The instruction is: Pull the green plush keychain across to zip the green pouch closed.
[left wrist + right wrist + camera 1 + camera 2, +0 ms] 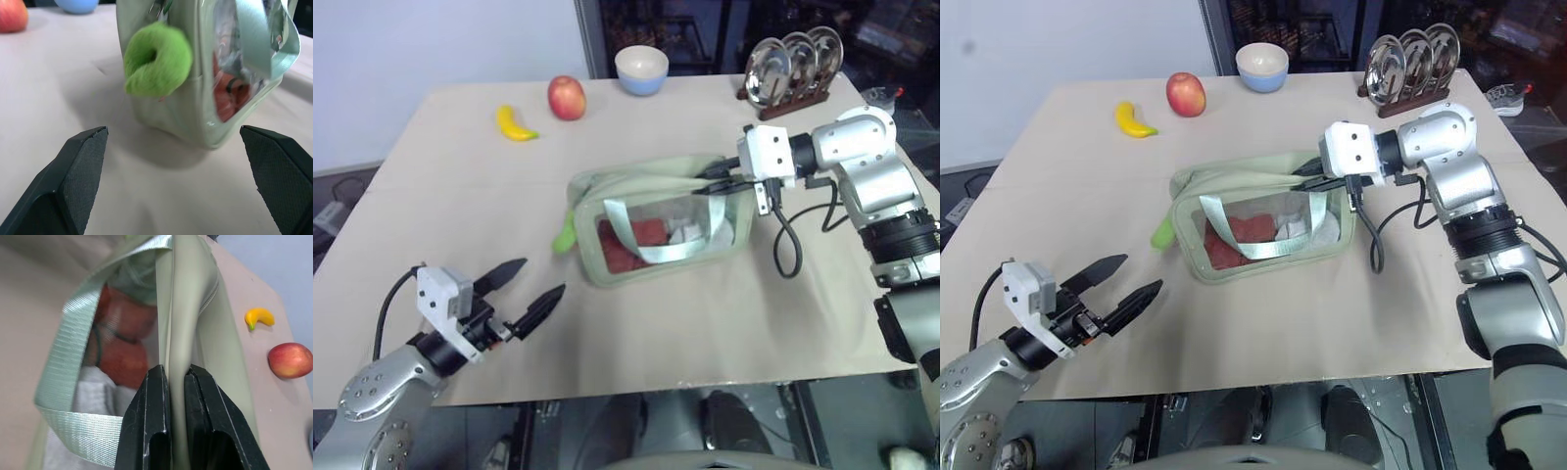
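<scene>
Green plush keychain (157, 58): we find it hanging at the left end of the green pouch (656, 220), mid-tabletop (724, 323). The pouch's long axis runs left to right. Our right gripper (175, 382) is pinched shut on the pouch's upper edge at the far right end. Our left gripper (527, 284), spread wide and empty, points at the keychain from short of it; we judge it the nearer arm.

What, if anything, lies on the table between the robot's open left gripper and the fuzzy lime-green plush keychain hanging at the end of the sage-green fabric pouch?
Nothing visible: only bare beige tabletop separates the left gripper from the fuzzy lime-green plush keychain at the sage-green fabric pouch's end.
</scene>
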You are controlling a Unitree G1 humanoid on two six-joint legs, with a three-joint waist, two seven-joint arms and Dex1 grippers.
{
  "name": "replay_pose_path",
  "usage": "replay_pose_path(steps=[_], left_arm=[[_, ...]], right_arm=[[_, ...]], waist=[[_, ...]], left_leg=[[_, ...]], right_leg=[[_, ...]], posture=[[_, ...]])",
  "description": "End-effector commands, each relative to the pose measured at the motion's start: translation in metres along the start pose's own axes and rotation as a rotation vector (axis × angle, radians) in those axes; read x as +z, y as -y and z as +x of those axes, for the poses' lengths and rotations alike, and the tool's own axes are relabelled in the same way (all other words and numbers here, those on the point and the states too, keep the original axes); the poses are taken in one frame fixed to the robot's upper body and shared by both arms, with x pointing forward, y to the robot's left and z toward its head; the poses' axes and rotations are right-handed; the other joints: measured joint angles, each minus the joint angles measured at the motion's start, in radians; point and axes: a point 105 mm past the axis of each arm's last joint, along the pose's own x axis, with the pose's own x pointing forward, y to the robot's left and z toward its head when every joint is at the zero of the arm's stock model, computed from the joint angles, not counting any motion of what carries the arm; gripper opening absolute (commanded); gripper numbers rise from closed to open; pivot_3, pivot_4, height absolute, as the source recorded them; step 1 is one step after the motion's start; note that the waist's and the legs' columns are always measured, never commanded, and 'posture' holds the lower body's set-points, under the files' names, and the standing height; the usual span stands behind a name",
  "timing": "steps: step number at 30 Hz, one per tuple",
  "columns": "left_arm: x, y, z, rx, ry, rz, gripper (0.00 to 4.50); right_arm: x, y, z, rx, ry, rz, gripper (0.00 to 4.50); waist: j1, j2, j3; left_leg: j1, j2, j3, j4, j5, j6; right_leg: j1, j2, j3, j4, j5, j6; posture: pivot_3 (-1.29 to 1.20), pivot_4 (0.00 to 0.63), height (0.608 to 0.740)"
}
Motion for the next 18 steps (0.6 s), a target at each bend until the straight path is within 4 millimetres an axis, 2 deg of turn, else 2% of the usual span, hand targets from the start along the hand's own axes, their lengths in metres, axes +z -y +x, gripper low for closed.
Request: replay_pose_path(steps=[1,4,10,18], left_arm=[[0.009,-0.004,0.002,0.011,0.031,0.029,4.50],[0.012,-0.007,0.005,0.017,0.043,0.029,4.50],[0.007,-0.007,0.016,0.008,0.024,0.030,4.50],[0.006,-0.014,0.023,0.006,0.014,0.039,4.50]], right_arm=[[0.014,0.013,-0.012,-0.098,0.013,-0.094,0.06],[0.017,0.015,-0.015,-0.134,0.013,-0.094,0.06],[0.001,-0.012,-0.002,-0.084,-0.009,-0.045,0.06],[0.008,-0.009,0.003,-0.102,0.019,-0.003,0.06]], waist=[[0.000,0.000,0.000],[-0.003,0.000,0.000],[-0.002,0.000,0.000],[-0.008,0.000,0.000]], left_leg=[[0.000,0.000,0.000,0.000,0.000,0.000],[0.000,0.000,0.001,0.000,0.000,0.000],[-0.001,0.000,0.001,0.000,0.000,0.000],[0.001,0.000,0.001,0.000,0.000,-0.001]], right_leg=[[0.000,0.000,0.000,0.000,0.000,0.000],[-0.001,0.000,0.001,-0.001,0.000,0.000],[-0.001,0.000,0.001,-0.002,0.000,0.000],[-0.001,0.001,0.001,0.002,0.000,0.000]], posture=[[0.00,0.150,0.740],[0.00,0.150,0.740],[0.00,0.150,0.740],[0.00,0.150,0.740]])
